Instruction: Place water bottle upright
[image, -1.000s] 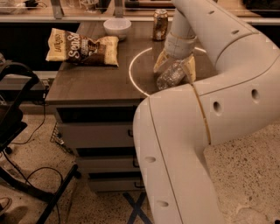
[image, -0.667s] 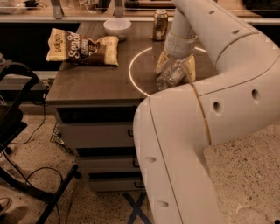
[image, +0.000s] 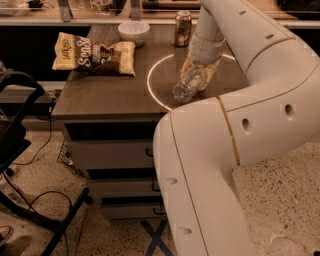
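Counts: 1 water bottle (image: 186, 87), 1 soda can (image: 182, 28), 1 white bowl (image: 133, 31), 1 light ring (image: 150, 81) on the worktop (image: 100, 92). There is just 1 snack bag.

The gripper (image: 199, 75) is over the right half of the worktop, inside the ring, in front of the can. Its tan fingers (image: 189, 65) are pinching the bottle's upper end, one on each side.

The bottle is not upright. It is strongly tilted, with its long axis diagonal: the high end is back-right in the gripper and the low end is front-left, near the ring's front arc. I can't tell which end has the cap, or whether the low end touches the worktop.

The can stands upright at the back edge, and the bowl is left of it. The bag lies flat at back-left, well apart from the bottle.
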